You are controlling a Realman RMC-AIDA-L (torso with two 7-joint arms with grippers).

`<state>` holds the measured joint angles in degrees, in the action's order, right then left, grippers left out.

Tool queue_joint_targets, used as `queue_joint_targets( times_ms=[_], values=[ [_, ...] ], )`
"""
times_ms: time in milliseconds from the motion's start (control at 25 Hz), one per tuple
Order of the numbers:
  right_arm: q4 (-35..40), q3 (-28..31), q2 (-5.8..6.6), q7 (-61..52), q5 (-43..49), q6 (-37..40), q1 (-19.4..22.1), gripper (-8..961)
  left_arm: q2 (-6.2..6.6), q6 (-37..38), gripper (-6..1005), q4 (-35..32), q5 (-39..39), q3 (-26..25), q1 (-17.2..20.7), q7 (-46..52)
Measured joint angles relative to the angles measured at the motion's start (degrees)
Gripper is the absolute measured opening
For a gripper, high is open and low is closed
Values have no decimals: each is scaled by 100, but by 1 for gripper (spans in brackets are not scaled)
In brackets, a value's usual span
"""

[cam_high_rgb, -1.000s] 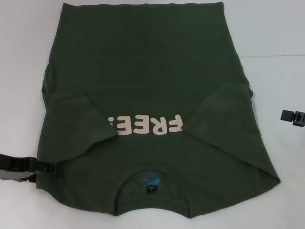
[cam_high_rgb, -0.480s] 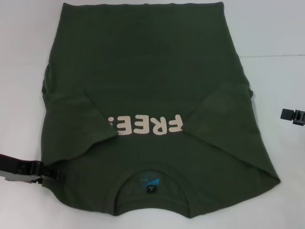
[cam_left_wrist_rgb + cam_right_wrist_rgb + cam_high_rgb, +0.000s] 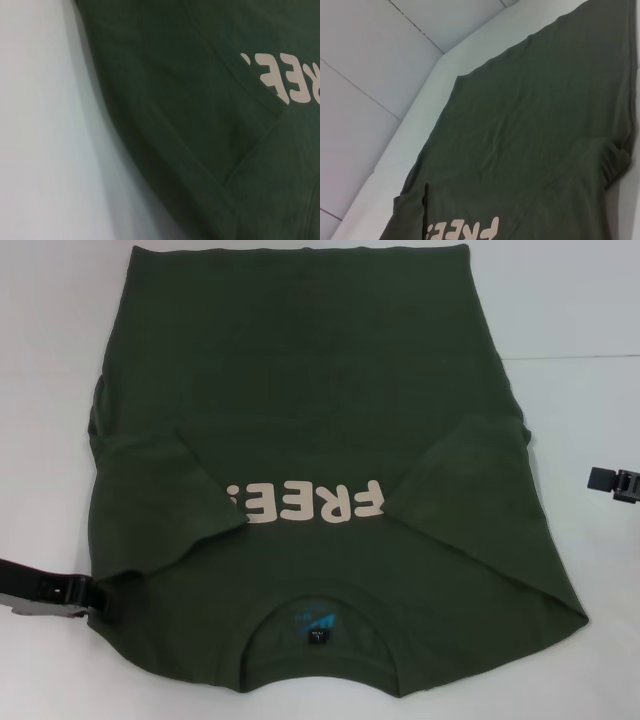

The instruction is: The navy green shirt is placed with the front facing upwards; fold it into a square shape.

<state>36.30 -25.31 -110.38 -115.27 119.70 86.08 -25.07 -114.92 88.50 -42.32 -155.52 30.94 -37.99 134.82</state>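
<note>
The left claw sits low at the near-left edge of the white counter, its tip right at the shirt's near-left corner; whether it touches or pinches the fabric cannot be told, nor whether it is released or clenched. The right claw hangs at the far right of the head view, well apart from the cloth, and its state cannot be told either.

The green shirt lies flat across the middle of the counter, front up, collar toward the robot and hem at the far edge. Both short sleeves are folded in over the chest: the left sleeve and the right sleeve meet the cream "FREE!" lettering from either side, covering part of its ends. A blue neck label shows inside the round collar.

The left wrist view shows the shirt's edge lying on the bare counter, with part of the lettering beyond. The right wrist view takes in the shirt's body stretching toward the counter's far edge.
</note>
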Motion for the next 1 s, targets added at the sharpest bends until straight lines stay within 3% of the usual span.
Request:
queue_joint_targets(
  times_ms=[120, 200, 320, 440, 640, 840, 1000],
  values=[
    [0, -1, 3, -44, 0, 18, -12, 926, 16, -6, 343, -5, 2, -17, 0, 0],
    [15, -49, 26, -99, 0, 70, -31, 926, 24, -12, 113, -5, 6, -15, 0, 0],
    [110, -309, 116, -450, 1, 166, -64, 925, 22, -17, 86, 0, 7, 1, 0, 0],
    [227, -695, 308, -973, 91, 329, -157, 925, 13, -7, 60, 0, 7, 2, -10, 0],
    [862, -926, 565, -2473, 1260, 741, -553, 924, 12, 2, 52, -1, 7, -12, -33, 18],
    [1125, -931, 627, -3104, 2442, 1323, -1081, 919, 14, 39, 50, -11, 6, -21, -41, 35],
    [1094, -968, 545, -3201, 3279, 1461, -1442, 916, 11, 27, 49, 5, 4, -20, -42, 14]
  ],
)
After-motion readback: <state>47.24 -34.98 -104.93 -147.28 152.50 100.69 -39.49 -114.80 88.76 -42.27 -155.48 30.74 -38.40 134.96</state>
